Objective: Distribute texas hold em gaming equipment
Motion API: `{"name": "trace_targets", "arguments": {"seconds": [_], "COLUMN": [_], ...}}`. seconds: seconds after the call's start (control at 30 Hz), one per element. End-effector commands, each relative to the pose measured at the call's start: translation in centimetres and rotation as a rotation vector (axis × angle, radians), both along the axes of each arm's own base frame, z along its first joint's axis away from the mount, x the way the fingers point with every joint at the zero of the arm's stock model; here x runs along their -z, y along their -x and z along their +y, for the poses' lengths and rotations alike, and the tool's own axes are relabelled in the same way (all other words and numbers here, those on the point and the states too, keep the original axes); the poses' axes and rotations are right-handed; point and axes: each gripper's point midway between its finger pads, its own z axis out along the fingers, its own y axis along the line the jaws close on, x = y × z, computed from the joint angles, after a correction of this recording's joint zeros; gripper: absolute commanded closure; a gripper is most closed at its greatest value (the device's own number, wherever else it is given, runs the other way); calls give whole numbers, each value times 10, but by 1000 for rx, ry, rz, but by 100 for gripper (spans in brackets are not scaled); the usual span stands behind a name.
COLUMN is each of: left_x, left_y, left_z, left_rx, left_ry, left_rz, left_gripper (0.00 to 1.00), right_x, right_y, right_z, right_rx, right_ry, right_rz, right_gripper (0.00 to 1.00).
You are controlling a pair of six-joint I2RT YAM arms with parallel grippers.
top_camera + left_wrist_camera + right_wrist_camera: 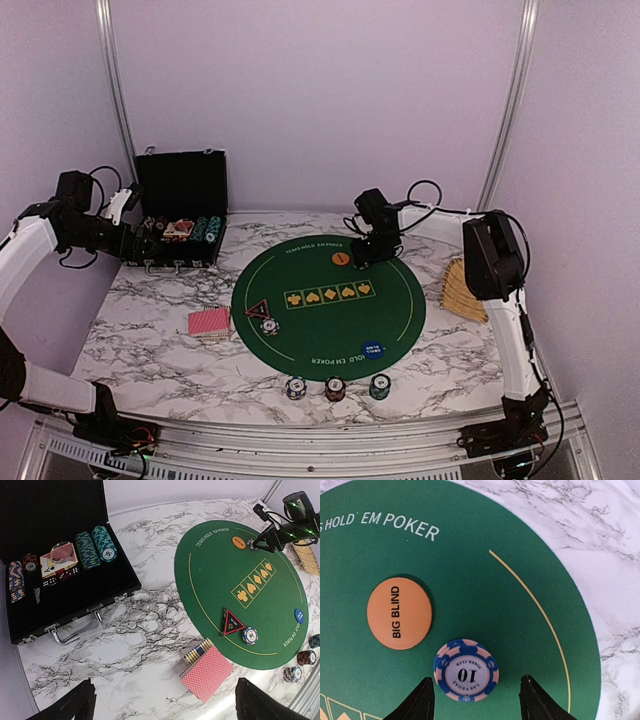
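My right gripper (476, 702) is open over the far side of the round green mat (320, 330). A small stack of blue-and-pink chips (466, 670) lies just ahead of its fingertips, touching neither, beside the orange button (399, 613). My left gripper (165, 707) hangs open and empty above the marble, left of the red-backed cards (207, 672). The red-rimmed triangle (258, 309) and a chip (269, 326) sit on the mat's left edge, and the blue button (372, 349) lies near its front. Three chip stacks (334, 388) line the near table edge.
The open black case (75, 595) at the back left holds rows of chips, dice and cards. A tan slatted wooden object (462, 285) lies right of the mat, under the right arm. Purple walls close in the table.
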Motion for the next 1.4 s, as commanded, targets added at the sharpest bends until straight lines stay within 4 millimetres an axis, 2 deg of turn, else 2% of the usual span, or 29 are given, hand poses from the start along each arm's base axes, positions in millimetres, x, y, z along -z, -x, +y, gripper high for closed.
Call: {"name": "trace_targets", "arguments": {"seconds": [0.0,0.07,0.2,0.33,0.5,0.57,0.7,0.83,1.0,1.37], "left_x": [-15,-15,-16,-15,-17,-18,-20,-22,-21,-21], "left_y": [5,6,7,7,5,5,5,5,6,8], "left_z": [-2,-1,-1,-1,-2,-2,-2,-2,-1,-2], "left_rx": [15,15,17,19,18,18,14,12,10,15], "left_ry": [-3,-4,-11,-10,-5,-2,1,3,-2,1], "left_rz": [-30,-31,-36,-34,-35,-38,-41,-44,-44,-45], "left_gripper": [1,1,1,1,1,1,1,1,1,1], "right_x": [-67,-80,-94,-94,-86,-83,-83,-72,-56,-31], "right_y": [15,35,98,179,274,303,344,363,375,375], "right_z": [20,34,72,108,138,147,165,173,180,180], "right_rx": [-47,-95,-242,-414,-595,-659,-772,-826,-874,-893], "right_ry": [0,13,2,1,-28,-25,-19,-24,-24,34], "right_rz": [-122,-140,-123,-69,31,54,60,113,159,190], "right_gripper": [42,42,39,34,23,18,11,12,15,20]}}
